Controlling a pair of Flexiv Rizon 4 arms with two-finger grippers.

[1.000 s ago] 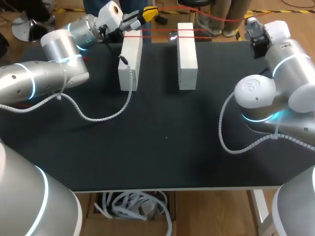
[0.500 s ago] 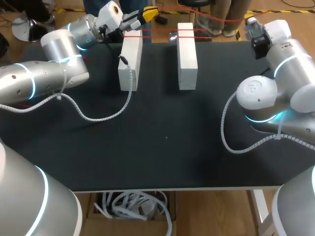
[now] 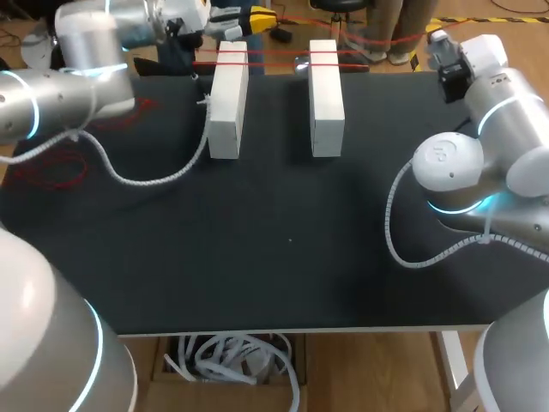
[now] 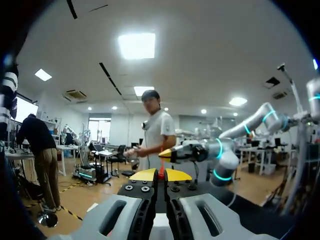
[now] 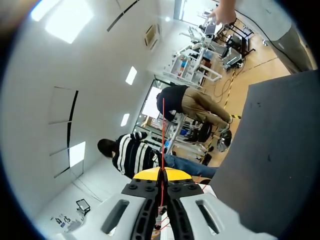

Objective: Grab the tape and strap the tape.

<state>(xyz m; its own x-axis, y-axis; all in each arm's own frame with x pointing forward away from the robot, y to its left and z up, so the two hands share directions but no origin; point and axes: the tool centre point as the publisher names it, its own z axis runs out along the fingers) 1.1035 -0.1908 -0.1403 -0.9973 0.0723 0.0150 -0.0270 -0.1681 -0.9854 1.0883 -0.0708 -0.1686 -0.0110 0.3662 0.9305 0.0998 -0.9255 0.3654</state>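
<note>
The red tape (image 3: 274,58) is drawn out thin and taut across the far ends of two white blocks. It crosses the top of the left white block (image 3: 225,103) and carries on over the right white block (image 3: 326,99) standing beside it. Its long run lies sideways, square to the length of both blocks, and two strands seem to lie close together there. Just beyond the far end of the left white block, the left gripper (image 3: 253,15) has its yellow tips pressed together with a sliver of red tape pinched between them. Well off to the other side, past the right white block, the right gripper (image 5: 161,172) is likewise closed on the tape, which runs straight out ahead from between its fingers. On the black table (image 3: 283,240), well to the outer side of the left white block, lie loose red coils (image 3: 56,167).
</note>
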